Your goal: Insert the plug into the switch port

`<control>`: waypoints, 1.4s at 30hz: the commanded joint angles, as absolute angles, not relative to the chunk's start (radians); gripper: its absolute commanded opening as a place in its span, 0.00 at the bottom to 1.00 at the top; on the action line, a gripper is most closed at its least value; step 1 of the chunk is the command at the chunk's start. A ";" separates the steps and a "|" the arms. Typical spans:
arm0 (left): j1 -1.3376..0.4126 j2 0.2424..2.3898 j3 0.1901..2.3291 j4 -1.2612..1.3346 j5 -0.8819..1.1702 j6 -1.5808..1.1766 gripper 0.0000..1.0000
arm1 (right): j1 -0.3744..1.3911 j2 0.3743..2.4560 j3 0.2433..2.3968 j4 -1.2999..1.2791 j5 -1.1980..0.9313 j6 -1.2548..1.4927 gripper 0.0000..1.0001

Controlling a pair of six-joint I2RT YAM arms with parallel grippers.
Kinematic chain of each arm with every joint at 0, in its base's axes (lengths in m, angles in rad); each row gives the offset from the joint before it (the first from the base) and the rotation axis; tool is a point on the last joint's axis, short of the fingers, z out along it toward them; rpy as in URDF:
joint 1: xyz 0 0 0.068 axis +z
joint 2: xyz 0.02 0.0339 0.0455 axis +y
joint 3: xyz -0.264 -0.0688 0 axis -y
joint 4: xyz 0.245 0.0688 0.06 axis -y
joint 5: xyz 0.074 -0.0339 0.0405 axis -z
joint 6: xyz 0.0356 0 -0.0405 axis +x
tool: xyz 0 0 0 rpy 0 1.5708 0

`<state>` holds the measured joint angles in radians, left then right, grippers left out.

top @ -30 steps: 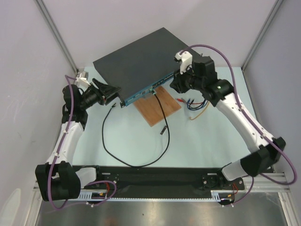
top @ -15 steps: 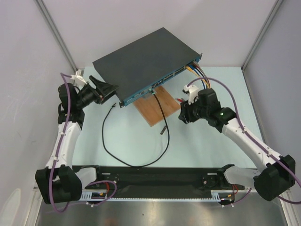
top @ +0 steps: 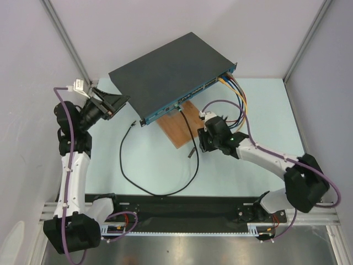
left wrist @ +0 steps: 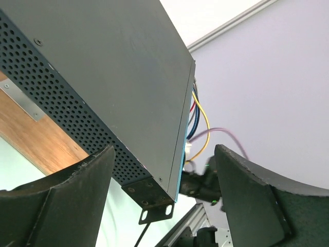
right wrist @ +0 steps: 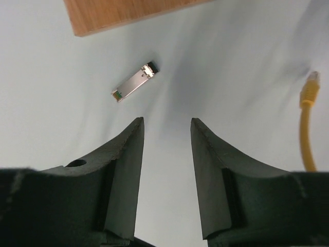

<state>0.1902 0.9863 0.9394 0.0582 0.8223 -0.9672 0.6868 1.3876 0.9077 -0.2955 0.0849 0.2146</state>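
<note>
Moved since a second ago: right arm, from the switch's front face down to the table by the board; left arm, drawn back.

- Switch (top: 171,72): black box, back centre, front edge over the wooden board (top: 187,130).
- Left gripper (top: 113,102): jaws wide, empty, at the switch's left corner.
- Right gripper (right wrist: 167,123): jaws apart, empty, above the table.
- Plug (right wrist: 133,82): silver, lying askew near the board, ahead and left of the gap.

We judge the wrist should shift over the plug, square its jaws to the long sides, then descend.

One switch (top: 165,72), one board (top: 174,132), one plug (right wrist: 132,82) (silver).
</note>
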 commanded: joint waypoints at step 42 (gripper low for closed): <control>0.265 0.983 0.934 0.087 0.842 -0.959 0.85 | 0.674 1.855 1.146 -0.469 0.126 0.451 0.25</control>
<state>0.2485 0.9863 0.9276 0.0586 0.8219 -0.9680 0.7155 1.8439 1.1755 -0.4473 0.1383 0.4541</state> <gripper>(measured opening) 0.853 0.271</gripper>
